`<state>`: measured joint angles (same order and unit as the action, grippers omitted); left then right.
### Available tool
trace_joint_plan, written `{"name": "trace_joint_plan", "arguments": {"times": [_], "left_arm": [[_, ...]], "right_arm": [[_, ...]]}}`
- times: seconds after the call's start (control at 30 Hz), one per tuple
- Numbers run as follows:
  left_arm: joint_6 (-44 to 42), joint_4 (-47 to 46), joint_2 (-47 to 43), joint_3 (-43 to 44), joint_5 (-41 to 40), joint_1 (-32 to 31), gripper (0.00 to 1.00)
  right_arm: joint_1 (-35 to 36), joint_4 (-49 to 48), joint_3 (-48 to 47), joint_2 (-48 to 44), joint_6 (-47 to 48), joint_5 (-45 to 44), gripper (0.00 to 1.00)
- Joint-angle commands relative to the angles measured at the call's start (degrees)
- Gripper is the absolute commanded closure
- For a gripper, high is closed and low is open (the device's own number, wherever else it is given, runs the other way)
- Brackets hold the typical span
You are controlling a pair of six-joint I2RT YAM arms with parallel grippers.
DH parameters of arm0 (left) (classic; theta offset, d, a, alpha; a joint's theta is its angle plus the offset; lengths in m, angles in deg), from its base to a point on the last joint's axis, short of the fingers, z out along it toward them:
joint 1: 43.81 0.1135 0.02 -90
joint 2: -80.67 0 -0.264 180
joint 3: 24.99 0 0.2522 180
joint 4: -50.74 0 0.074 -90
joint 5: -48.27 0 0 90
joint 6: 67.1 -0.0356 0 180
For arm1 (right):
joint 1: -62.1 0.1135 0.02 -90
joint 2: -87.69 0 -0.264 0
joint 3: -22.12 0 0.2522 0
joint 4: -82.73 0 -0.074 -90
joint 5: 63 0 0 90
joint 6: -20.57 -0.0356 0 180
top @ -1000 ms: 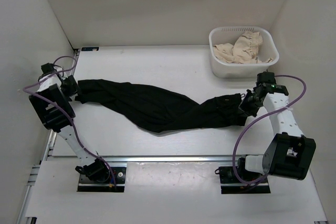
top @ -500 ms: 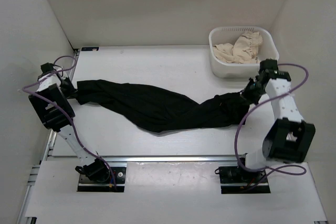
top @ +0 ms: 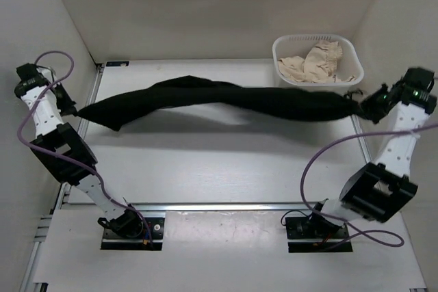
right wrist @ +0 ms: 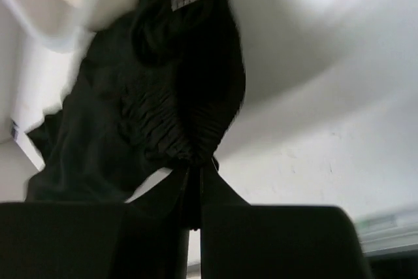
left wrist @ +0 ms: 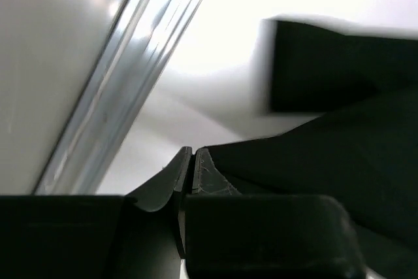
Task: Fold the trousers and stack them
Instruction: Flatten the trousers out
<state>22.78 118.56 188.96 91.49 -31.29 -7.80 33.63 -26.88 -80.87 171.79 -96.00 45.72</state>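
grip: left gripper [top: 72, 109] and right gripper [top: 361, 105] each clamp a trousers [top: 226, 98] end
risk: you overpull, twisted cloth slips out

The trousers [left wrist: 339, 145] run off the left wrist view's right edge, seemingly blurred.

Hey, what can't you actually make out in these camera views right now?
1. Top view: fingertips of the left gripper and right gripper, too small and buried in the ends of the trousers.
2. Top view: the floor of the basket, covered by the beige cloth.
3. Right wrist view: the basket, a blurred smear cut off by the edge.
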Motion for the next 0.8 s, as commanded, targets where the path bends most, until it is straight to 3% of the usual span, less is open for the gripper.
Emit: {"name": "trace_joint_plan", "arguments": {"times": [0.0, 0.13, 0.27, 0.43, 0.57, 0.77], "left_arm": [[0.12, 2.19, -3.96, -9.25, -5.68, 3.79, 0.86], [0.12, 2.19, -5.37, -17.80, -9.28, 5.65, 0.86], [0.12, 0.78, -7.03, -25.45, -13.07, 6.18, 0.86], [0.12, -1.85, -8.09, -31.08, -15.97, 7.23, 0.86], [0.12, -2.47, -9.24, -30.56, -16.50, 8.28, 0.86], [0.12, 7.71, -13.19, -19.33, -10.53, 8.29, 0.86]], "right_arm": [[0.17, -0.71, 14.31, -6.04, -0.67, -0.97, 1.00], [-1.40, -1.95, 32.05, -11.74, -0.68, -6.76, 1.00], [-4.40, -4.15, 40.78, -12.46, 0.46, -8.00, 0.99], [-5.45, -3.28, 41.42, -11.94, 1.17, -12.12, 0.99], [-5.46, -2.13, 36.69, -12.46, 1.69, -13.62, 0.99], [-5.46, -1.08, 29.91, -13.87, 2.75, -5.45, 1.00]]}}
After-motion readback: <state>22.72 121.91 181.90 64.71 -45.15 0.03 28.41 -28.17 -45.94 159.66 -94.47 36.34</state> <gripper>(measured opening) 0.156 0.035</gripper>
